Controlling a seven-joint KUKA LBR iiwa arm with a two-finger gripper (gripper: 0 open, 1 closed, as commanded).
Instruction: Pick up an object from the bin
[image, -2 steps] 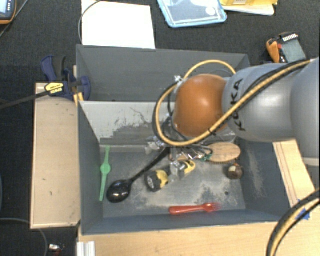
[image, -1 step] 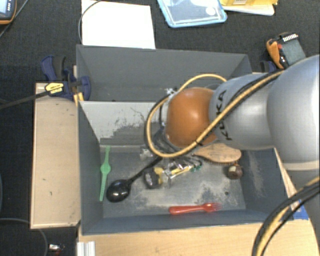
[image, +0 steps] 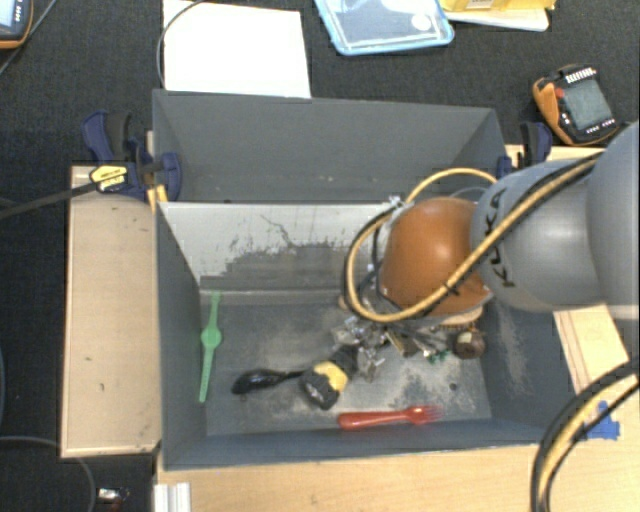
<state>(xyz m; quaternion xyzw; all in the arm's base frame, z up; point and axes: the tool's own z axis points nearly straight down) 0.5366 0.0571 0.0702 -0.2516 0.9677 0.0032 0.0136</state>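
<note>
My gripper (image: 364, 350) hangs low over the bin floor, right of the middle, partly covered by the arm's orange dome. Just to its lower left lies a small yellow and black object (image: 326, 383), with a black handled utensil (image: 262, 380) stretching left from it. A red plastic fork (image: 388, 418) lies flat near the bin's front wall, below the gripper. To the gripper's right sits a small brown round piece (image: 469, 345).
A long green plastic stick (image: 209, 342) lies along the bin's left wall. The arm comes in from the right and covers the bin's right rear part.
</note>
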